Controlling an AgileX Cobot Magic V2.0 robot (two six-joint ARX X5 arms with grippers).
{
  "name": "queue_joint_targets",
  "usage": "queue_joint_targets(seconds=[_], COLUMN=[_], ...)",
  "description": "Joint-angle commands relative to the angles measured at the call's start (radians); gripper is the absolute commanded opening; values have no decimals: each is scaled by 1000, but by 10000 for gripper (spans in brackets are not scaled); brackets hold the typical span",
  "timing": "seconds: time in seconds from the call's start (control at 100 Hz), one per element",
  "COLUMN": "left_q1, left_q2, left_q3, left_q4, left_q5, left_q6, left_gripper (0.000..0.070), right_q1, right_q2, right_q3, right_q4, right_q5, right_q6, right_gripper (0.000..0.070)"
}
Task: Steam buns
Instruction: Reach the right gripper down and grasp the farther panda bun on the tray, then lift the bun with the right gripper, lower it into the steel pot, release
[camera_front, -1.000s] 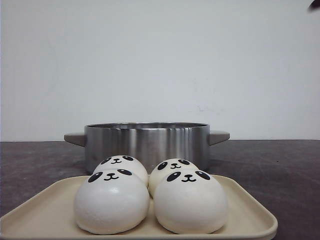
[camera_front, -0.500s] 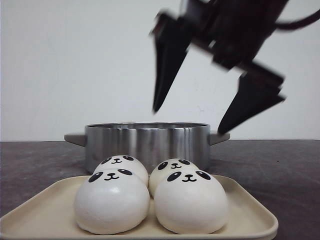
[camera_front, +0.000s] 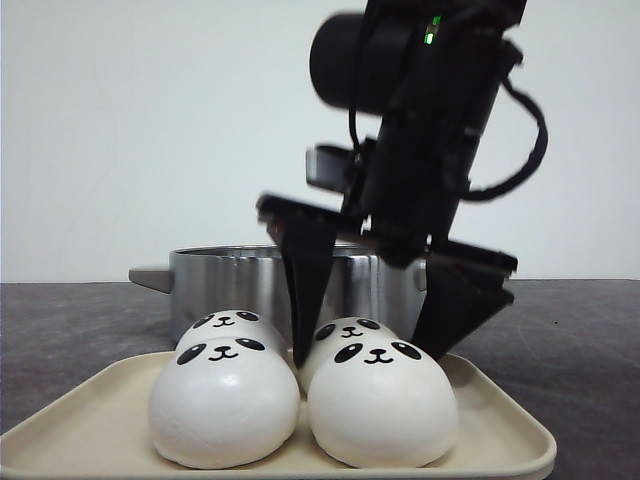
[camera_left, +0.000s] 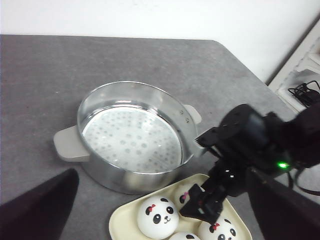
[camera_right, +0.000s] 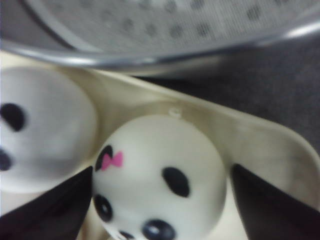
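**Right claw straddles a rear bun**

Four buns (camera_front: 225, 402) sit on a cream tray (camera_front: 500, 425) on the grey bench (camera_left: 45, 75), just in front of a steel pot (camera_front: 250, 285) with a perforated steamer plate (camera_left: 131, 140) inside. The right claw (camera_front: 375, 350) hangs spread over the tray, one finger on each side of the rear right bun (camera_right: 160, 185), not pinching it. The left claw (camera_left: 160, 210) is spread, well above the bench, holding nothing.
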Motion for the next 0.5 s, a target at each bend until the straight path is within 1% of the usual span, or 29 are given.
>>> queue_joint_targets(seconds=[0.0,0.01,0.04,0.06,0.1,0.14,0.21,0.28,0.38,0.49], left_q1=[-11,-12,-15,-17,-20,-23,-28,-30,-30,-30], left_q2=[5,5,5,5,5,5,5,5,5,6], left_q3=[13,13,13,13,13,13,13,13,13,13], left_q4=[7,7,6,6,6,6,7,7,9,14], left_q5=[2,2,2,2,2,2,2,1,2,1], left_q6=[-4,-4,-4,-4,-3,-1,0,0,0,0], left_gripper=[700,700,700,700,700,700,700,700,700,700], right_q1=[9,10,9,10,10,12,12,16,40,72], right_q2=[41,42,43,43,43,40,20,-15,-93,-180], right_q3=[11,11,11,11,11,11,16,37,85,168], right_q4=[0,0,0,1,5,8,0,-19,-47,-61], right_q5=[11,11,18,26,35,39,40,14,-16,-2], right_q6=[28,29,33,34,34,31,31,23,-13,-66], right_gripper=[367,353,255,177,0,11,7,7,7,7])
